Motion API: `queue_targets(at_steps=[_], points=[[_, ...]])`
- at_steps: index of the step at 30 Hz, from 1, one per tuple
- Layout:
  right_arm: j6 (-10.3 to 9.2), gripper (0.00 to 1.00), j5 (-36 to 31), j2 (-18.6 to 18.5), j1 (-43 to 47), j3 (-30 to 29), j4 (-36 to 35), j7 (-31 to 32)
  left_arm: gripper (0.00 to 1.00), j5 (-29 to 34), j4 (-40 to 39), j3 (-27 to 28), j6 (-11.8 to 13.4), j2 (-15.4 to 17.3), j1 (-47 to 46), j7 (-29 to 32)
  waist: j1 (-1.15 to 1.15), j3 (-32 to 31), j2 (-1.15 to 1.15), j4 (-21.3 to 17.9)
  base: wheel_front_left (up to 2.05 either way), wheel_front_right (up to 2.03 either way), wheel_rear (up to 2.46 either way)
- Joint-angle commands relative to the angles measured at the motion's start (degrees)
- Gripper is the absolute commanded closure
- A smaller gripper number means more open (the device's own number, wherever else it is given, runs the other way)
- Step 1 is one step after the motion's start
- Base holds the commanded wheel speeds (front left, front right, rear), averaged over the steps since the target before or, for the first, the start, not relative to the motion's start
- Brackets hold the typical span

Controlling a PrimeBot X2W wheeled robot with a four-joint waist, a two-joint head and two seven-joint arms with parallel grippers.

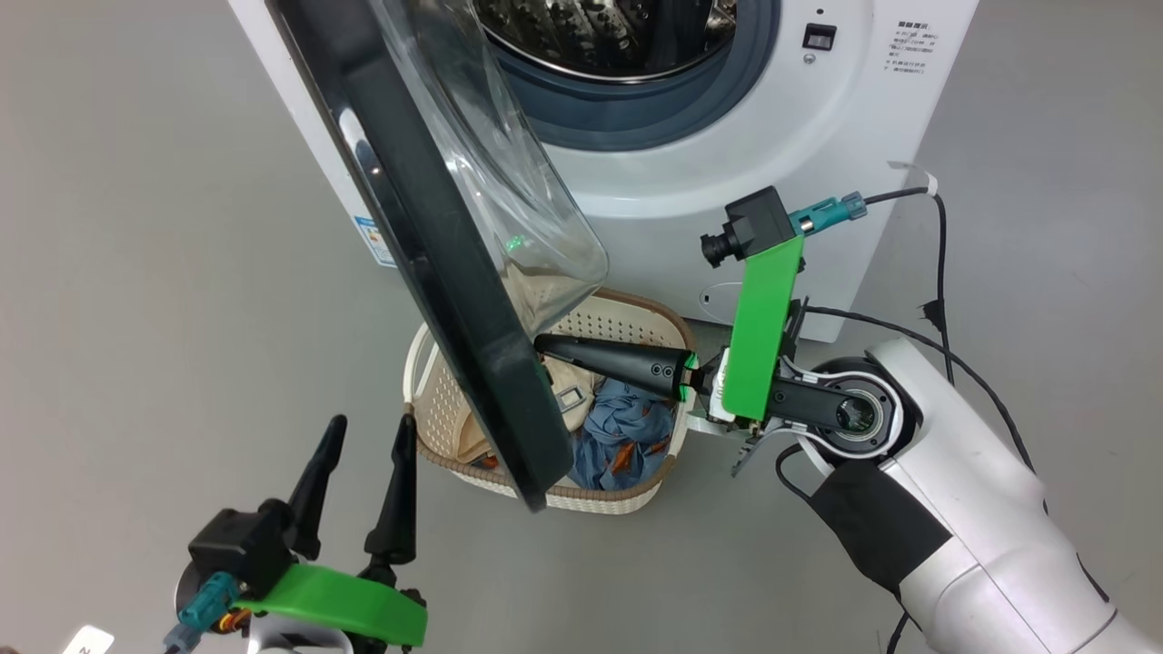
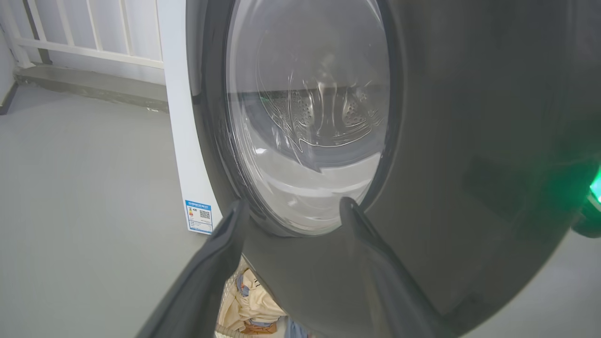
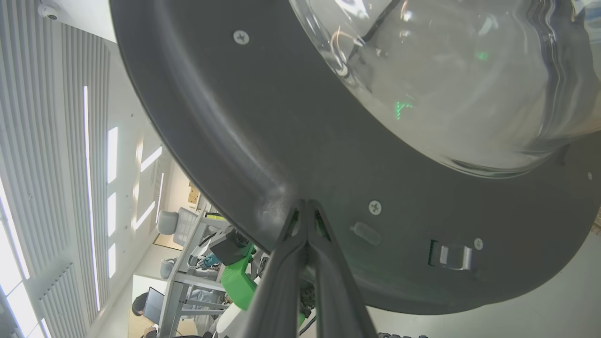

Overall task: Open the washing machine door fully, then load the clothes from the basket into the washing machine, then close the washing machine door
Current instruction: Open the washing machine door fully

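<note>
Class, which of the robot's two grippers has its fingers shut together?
The right gripper, tips together at the door; the left gripper stands wide open.

Washing machine door [image 1: 436,263]: upper part cut off by the head view's top edge. Hidden behind its black rim are the middle of the basket [image 1: 627,318], much of the cream garment [image 1: 568,386], one edge of the light blue garment [image 1: 618,436] and half of the blue label [image 1: 374,241].

Right gripper [image 1: 545,345]: cannot tell whether its closed tips touch the door's inner face.

Washing machine [image 1: 727,163]: drum cut off above. The printed text [image 1: 913,50] right of the door is too small to read.
</note>
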Motion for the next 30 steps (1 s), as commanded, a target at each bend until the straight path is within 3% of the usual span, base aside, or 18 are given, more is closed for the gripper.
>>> queue_targets(at_steps=[1, 10, 12, 15, 16, 20, 30], points=[[0.09, 1.00, 0.3, 1.7, 1.2, 0.0, -1.5, -0.2, 0.00, 0.9, -1.1, 1.9, -0.1, 1.1, -0.1, -0.4, 0.00, -0.3, 0.00, -0.1, 0.00, 0.00, 0.00], [0.09, 0.97, -2.6, -0.2, 3.6, -1.0, -1.0, -4.7, 0.00, -3.4, 1.2, -0.3, -0.1, 2.7, -0.6, -0.4, 0.00, -2.1, 0.00, -1.9, 0.00, 0.00, 0.00], [0.09, 0.69, -3.2, -1.0, 4.4, -1.1, -0.8, -6.0, 0.00, -3.9, 1.5, -0.1, -0.1, 3.1, -0.7, -0.4, 0.00, -2.3, 0.00, -2.6, 0.00, 0.00, 0.00], [0.09, 0.46, -3.5, -2.1, 5.9, -1.5, -0.6, -7.8, 0.00, -4.3, 1.7, 0.4, -0.1, 3.6, -0.6, -0.4, 0.00, -2.7, 0.00, -3.6, 0.00, 0.00, 0.00], [0.09, 0.25, -3.6, -2.6, 6.4, -1.5, -0.6, -8.4, 0.00, -4.3, 1.7, 0.6, -0.1, 3.7, -0.5, -0.4, 0.00, -2.8, 0.00, -3.9, 0.00, 0.00, 0.00], [0.09, 0.00, -4.2, -4.8, 8.8, -1.9, -1.3, -11.0, 0.00, -4.4, 2.0, 1.0, -0.1, 4.1, -0.2, -0.4, 0.00, -3.7, 0.00, -5.0, 0.00, 0.00, 0.00], [0.09, 0.00, -6.4, -9.7, 14.4, -2.0, -2.8, -18.6, 0.00, -4.1, 2.1, 2.7, -0.1, 4.5, 1.1, -0.4, 0.00, -5.4, 0.00, -7.7, 0.00, 0.00, 0.00]])
